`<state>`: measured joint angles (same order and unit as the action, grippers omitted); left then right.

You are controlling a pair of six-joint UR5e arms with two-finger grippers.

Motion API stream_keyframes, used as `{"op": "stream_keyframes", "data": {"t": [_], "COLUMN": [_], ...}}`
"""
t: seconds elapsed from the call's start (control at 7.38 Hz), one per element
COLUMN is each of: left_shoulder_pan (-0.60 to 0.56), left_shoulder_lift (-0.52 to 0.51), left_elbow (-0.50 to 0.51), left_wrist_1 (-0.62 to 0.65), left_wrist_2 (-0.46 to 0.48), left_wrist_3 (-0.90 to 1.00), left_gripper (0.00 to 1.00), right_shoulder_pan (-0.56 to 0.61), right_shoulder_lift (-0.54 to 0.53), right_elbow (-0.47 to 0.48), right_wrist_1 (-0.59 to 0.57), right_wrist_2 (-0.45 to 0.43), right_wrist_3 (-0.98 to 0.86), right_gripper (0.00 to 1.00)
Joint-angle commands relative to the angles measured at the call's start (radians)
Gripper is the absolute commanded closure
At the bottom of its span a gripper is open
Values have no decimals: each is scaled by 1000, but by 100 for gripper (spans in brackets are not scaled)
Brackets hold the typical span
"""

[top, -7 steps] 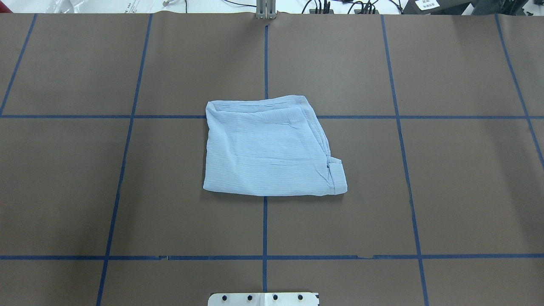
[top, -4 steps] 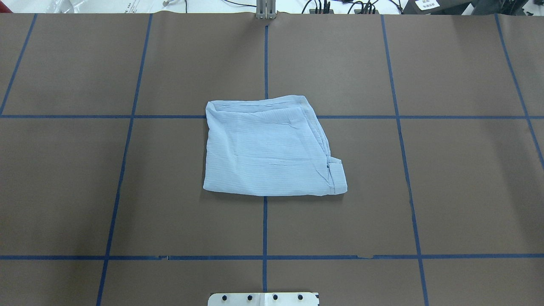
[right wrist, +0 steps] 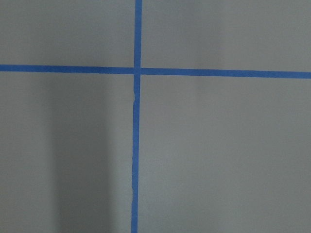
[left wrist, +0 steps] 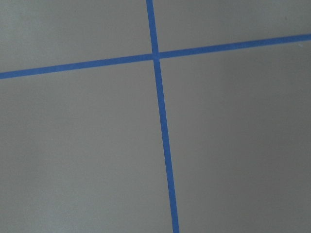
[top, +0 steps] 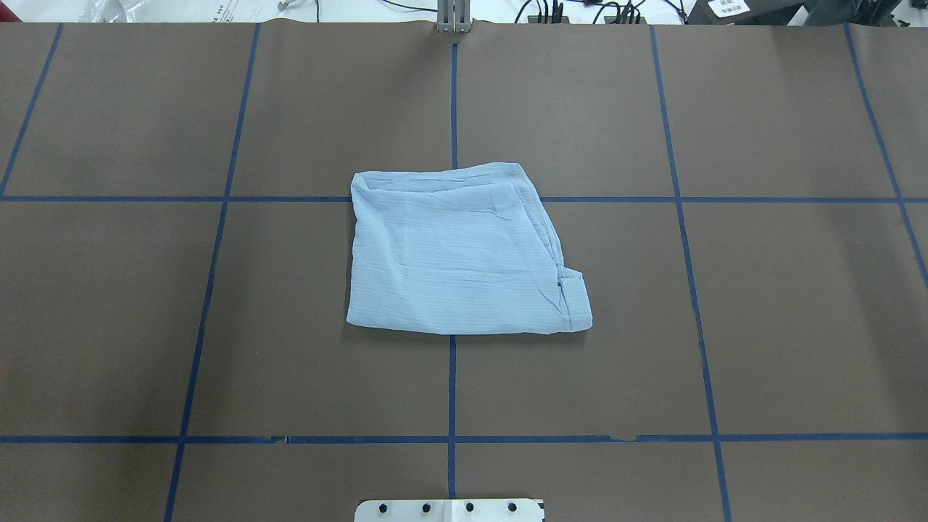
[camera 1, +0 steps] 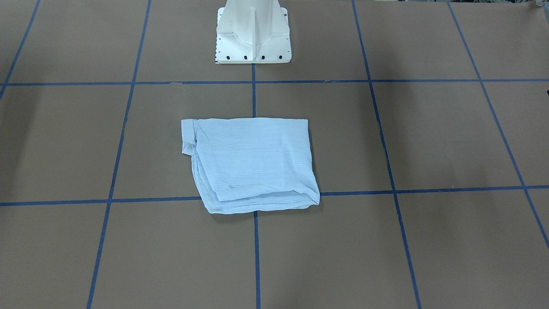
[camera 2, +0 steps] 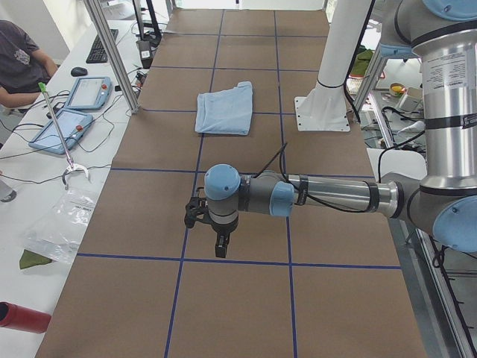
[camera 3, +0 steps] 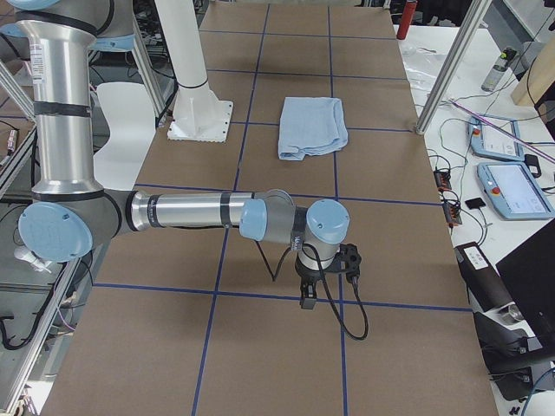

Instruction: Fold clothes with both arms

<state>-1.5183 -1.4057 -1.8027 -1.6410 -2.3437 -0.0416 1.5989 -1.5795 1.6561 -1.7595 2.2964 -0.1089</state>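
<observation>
The thin light-blue pinstriped button-up shirt (top: 457,261) lies folded into a flat, roughly four-sided packet on the brown paper-covered bench (top: 797,326). It sits directly in front of the white metal pedestal (top: 449,510), near it but not touching. Its longer axis runs parallel to the pedestal's front edge, and it straddles the blue tape line (top: 452,384) that leads out from the pedestal's middle. Slightly more cloth lies to the pedestal's right than to its left. The stacked loose edges and a small turned-back tab are on that right side, and the edge on the pedestal's left looks like a clean fold. Neither hand is close to the shirt. The grey-and-silver left arm (camera 2: 335,195) reaches out low over the bench well to the pedestal's left, with the black left hand (camera 2: 221,250) pointing down at bare paper. The matching right arm (camera 3: 186,211) does the same well to the pedestal's right, its right hand (camera 3: 305,299) also aimed downward. Both wrist cameras show only bench and tape crossings. Whether either hand is released or clenched cannot be told from the side views, though neither is on the cloth. The folding looks finished or close to it. Any further move would bring each hand inward toward the pedestal's centre line, and neither arm is clearly the nearer.
</observation>
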Motion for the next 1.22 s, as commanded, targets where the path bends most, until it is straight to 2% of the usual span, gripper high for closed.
{"op": "stream_keyframes", "data": {"t": [0.0,1.08], "left_shoulder_pan": [-9,-16], "left_shoulder_lift": [-1,-1], "left_elbow": [2,6], "left_wrist_1": [-45,-45], "left_wrist_2": [4,6], "left_wrist_3": [-41,-41], "left_gripper": [1,1], "right_shoulder_pan": [1,1], "right_shoulder_lift": [1,4], "right_elbow": [1,-1], "right_wrist_1": [0,0], "right_wrist_2": [0,0], "right_wrist_3": [0,12], "right_gripper": [0,0]}}
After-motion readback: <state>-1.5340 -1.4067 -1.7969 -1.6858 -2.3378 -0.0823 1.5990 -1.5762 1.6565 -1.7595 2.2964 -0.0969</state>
